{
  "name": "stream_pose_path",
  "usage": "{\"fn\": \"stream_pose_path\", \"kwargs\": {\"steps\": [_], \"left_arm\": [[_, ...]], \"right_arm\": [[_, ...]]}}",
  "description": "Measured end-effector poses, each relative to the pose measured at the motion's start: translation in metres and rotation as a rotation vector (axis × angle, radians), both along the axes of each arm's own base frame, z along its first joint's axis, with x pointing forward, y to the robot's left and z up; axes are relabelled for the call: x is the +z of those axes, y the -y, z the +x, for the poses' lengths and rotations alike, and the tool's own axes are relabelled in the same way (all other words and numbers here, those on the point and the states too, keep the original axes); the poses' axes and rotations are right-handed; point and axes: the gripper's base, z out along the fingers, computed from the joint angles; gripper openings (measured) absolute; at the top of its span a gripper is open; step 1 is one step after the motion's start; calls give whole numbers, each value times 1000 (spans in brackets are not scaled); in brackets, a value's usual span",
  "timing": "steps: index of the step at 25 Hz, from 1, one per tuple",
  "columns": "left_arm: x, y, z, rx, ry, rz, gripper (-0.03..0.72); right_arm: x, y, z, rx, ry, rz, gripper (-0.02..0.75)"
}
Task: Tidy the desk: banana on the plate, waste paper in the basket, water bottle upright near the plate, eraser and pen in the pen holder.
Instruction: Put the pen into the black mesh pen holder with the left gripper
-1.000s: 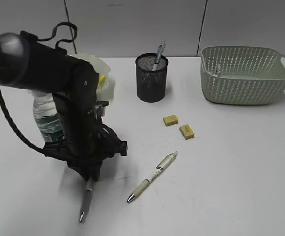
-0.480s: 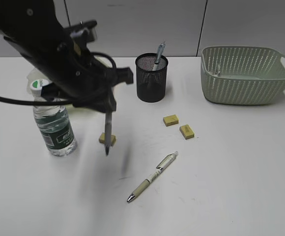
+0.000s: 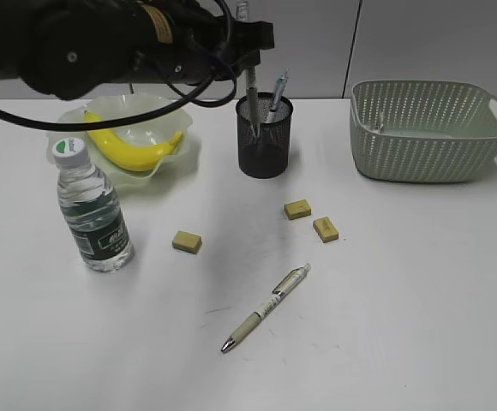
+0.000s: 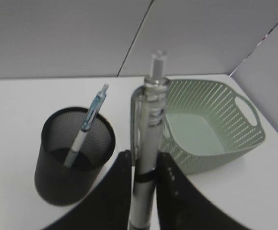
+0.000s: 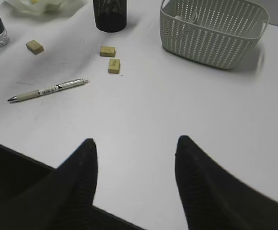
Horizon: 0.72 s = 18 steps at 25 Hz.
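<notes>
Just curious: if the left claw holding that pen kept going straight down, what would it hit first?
Probably the black mesh cup: the held pen already hangs at its mouth, though depth is hard to judge.

banana on plate, water bottle before it, pen holder right, basket far right

The two dark fingers of the left gripper hold a silver pen upright between them. On the white desk behind stands the black mesh pen holder with a blue pen leaning inside. The green basket is on the right.
</notes>
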Motion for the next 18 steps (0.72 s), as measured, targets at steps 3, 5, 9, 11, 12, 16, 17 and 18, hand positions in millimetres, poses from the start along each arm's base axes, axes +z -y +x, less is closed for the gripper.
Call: {"fn": "stream_pose_path", "kwargs": {"steps": [3,5,9,11,12,16,17,18], "left_arm": [[-12,6,14,-27,72,-5,104],[-23,10,27,-36,90,16,104],[-34,19,51,-79,170,87,104],[-34,23,63,-98,219,114,104],[-35,25,68,-104,239,122,104],[-47,23,87,-91,252,134,104],[-52,21,91,-86,246,138,104],[-59,18,94,-80,238,141,104]], "right_arm": [[0,0,0,0,0,0,420],[0,0,0,-2,-2,5,420],[0,0,0,0,-1,0,420],[0,0,0,0,-1,0,420],[0,0,0,0,-1,0,420],[0,0,0,0,-1,0,420],[0,0,0,0,-1,0,420],[0,0,0,0,-1,0,420]]}}
